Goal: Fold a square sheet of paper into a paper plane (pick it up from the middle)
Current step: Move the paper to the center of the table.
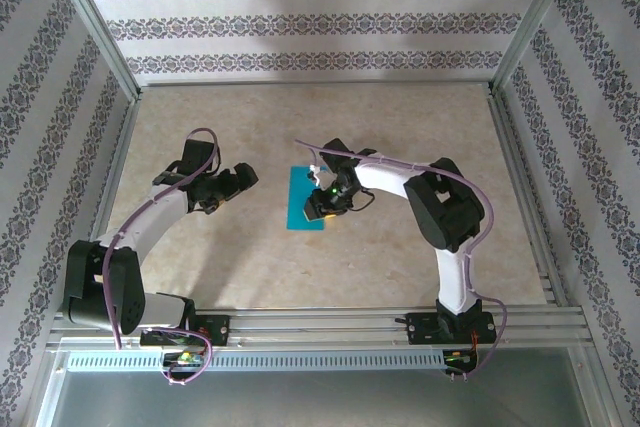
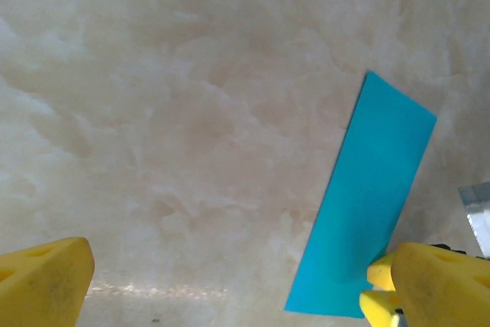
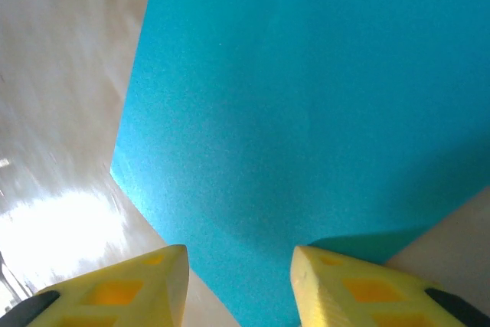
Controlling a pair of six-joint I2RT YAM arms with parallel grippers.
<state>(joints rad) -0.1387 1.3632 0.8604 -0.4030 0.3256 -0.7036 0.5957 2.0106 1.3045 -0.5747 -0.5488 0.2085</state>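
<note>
The paper [image 1: 302,197] lies flat on the bench [image 1: 390,272], long side pointing away from the arms, its near right edge under the part-open, empty right fingers [image 1: 326,209]; the wide-open left fingers [image 1: 238,183] sit farther off.

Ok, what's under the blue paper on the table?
The blue paper lies flat on the beige marbled table, which shows all around it. The patch directly beneath is covered, so it can't be checked. The right gripper is over its edge, jaws apart.
</note>
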